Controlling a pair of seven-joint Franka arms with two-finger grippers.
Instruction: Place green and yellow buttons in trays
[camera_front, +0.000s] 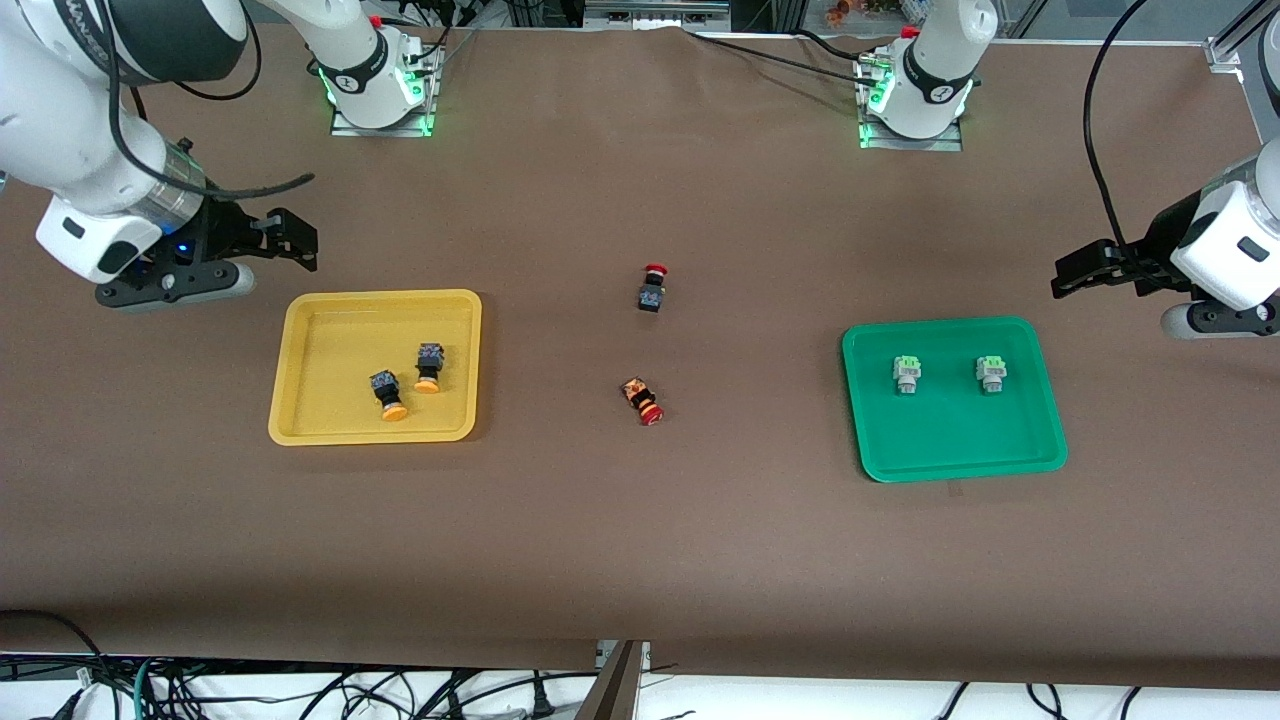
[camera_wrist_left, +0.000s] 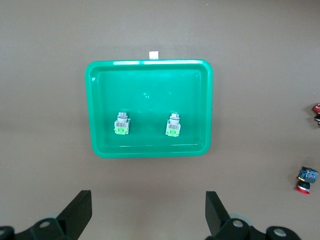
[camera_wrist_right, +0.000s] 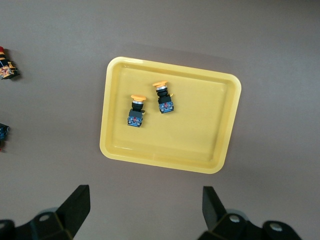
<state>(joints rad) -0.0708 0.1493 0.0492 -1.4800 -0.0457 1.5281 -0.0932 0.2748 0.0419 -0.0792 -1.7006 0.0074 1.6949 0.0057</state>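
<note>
Two orange-yellow capped buttons (camera_front: 388, 395) (camera_front: 429, 367) lie on their sides in the yellow tray (camera_front: 330, 340). Two green-topped buttons (camera_front: 907, 374) (camera_front: 991, 373) sit in the green tray (camera_front: 950, 435). My right gripper (camera_front: 288, 240) is open and empty over the brown cloth beside the yellow tray's corner. My left gripper (camera_front: 1080, 272) is open and empty over the cloth beside the green tray. The left wrist view shows the green tray (camera_wrist_left: 150, 85) with both green buttons (camera_wrist_left: 121, 123) (camera_wrist_left: 173, 124). The right wrist view shows the yellow tray (camera_wrist_right: 200, 132) with both yellow buttons (camera_wrist_right: 136, 112) (camera_wrist_right: 162, 97).
Two dark-bodied red-capped buttons (camera_front: 653, 288) (camera_front: 643, 400) lie on the brown cloth between the trays, mid-table. They also show at the edges of the left wrist view (camera_wrist_left: 306, 179) and the right wrist view (camera_wrist_right: 7, 70). Cables hang off the table's front edge.
</note>
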